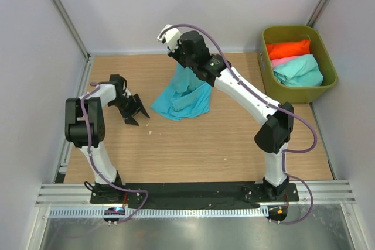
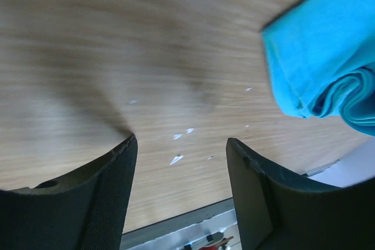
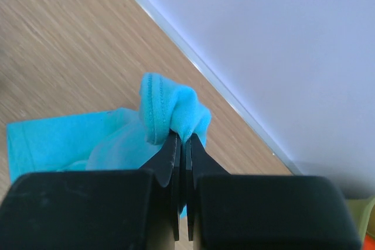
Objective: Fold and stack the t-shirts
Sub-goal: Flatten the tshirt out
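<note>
**While right jaws pinch the turquoise shirt, the left gripper hangs open**

Where the right gripper [image 3: 181, 140] meets the turquoise-blue t-shirt [image 1: 184, 100], its jaws are pressed together on a bunched fold with a stitched edge. That part is lifted into a peak, and the remainder of the cloth spreads crumpled on the table [image 1: 205, 150]. The pinch sits toward the far edge of the table, near the back wall.

The left gripper [image 1: 136, 113] holds nothing. Its jaws stand apart, low over bare wood just left of the shirt's near-left corner and not touching it. A few small pale specks lie on the wood beneath it.

Bare tabletop stretches from the shirt toward the arm bases, and to its right as far as the olive-green bin [image 1: 266, 71] at the far right. Inside the bin lie the orange-red t-shirt [image 1: 287, 48], the pink t-shirt [image 1: 280, 61] and the mint-green t-shirt [image 1: 299, 71], folded.
</note>
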Motion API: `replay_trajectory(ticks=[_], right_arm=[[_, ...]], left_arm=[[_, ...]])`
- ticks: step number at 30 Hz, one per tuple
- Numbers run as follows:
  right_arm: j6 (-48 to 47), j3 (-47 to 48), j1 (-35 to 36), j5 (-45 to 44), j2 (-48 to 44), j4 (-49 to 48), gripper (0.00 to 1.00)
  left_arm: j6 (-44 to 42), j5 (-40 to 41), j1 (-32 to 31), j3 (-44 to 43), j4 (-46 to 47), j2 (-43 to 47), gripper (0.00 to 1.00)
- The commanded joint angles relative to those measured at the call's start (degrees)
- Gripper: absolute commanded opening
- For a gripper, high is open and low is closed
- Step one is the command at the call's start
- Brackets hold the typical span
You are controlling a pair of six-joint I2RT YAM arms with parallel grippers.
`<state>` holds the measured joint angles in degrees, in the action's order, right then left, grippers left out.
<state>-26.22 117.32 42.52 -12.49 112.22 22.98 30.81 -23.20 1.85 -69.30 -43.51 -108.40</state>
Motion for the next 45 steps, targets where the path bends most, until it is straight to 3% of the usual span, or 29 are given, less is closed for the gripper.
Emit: replay_trajectory(ticks=[1, 8, 9, 10, 12, 13, 18, 21, 22, 29, 34, 37, 45], right_arm=[[-0.9, -0.8, 0.0, -1.1, -2.3, -0.4, 0.01], [-1.8, -3.0, 0.1, -2.0, -2.7, -0.8, 0.04], [-2.1, -3.8, 0.1, -4.8, -2.8, -1.4, 0.12], [-2.1, -4.4, 0.0, -7.1, -2.9, -2.3, 0.36], [-3.2, -5.2, 0.1, -10.3, -3.5, -5.2, 0.58], [-3.7, -4.6, 0.1, -9.8, -3.7, -5.3, 0.61], [-2.4, 4.3, 0.3, -5.1, -1.8, -2.2, 0.64], [-0.2, 9.7, 0.1, 6.7, 0.3, 4.3, 0.62], [1.5, 10.2, 0.1, 14.9, 1.8, 6.5, 0.61], [11.2, 21.4, 0.1, 37.7, 16.4, 19.6, 0.59], [12.3, 22.7, 0.5, 40.9, 23.8, 21.1, 0.55], [12.4, 23.3, 0.8, 41.0, 26.9, 20.6, 0.55], [11.8, 24.6, 2.2, 40.8, 31.6, 20.2, 0.55]], left_arm=[[-1.9, 0.0, -3.8, -3.4, 4.7, -3.6, 0.64], [-8.0, 7.5, -7.5, -21.5, 1.5, -11.8, 0.67], [-8.7, 8.8, -7.5, -23.3, 0.6, -12.3, 0.68], [-9.4, 9.7, -7.5, -24.7, -1.2, -12.5, 0.68], [-10.3, 11.9, -7.2, -26.6, -2.5, -11.1, 0.69], [-10.1, 12.0, -6.9, -26.2, -3.1, -9.9, 0.70], [-7.2, 9.8, -4.1, -18.4, -1.6, -2.5, 0.70], [-6.0, 11.4, -2.8, -14.6, -2.5, 3.5, 0.70], [-5.6, 11.3, -2.1, -12.5, -2.6, 5.3, 0.70], [-4.3, 15.3, 5.0, -7.0, -3.7, 17.1, 0.70], [-3.7, 13.4, 15.2, -2.9, -5.5, 23.5, 0.68], [-4.9, 11.7, 18.2, -0.1, -6.4, 26.7, 0.67], [-4.1, 10.5, 18.7, 5.8, -4.2, 32.8, 0.67]])
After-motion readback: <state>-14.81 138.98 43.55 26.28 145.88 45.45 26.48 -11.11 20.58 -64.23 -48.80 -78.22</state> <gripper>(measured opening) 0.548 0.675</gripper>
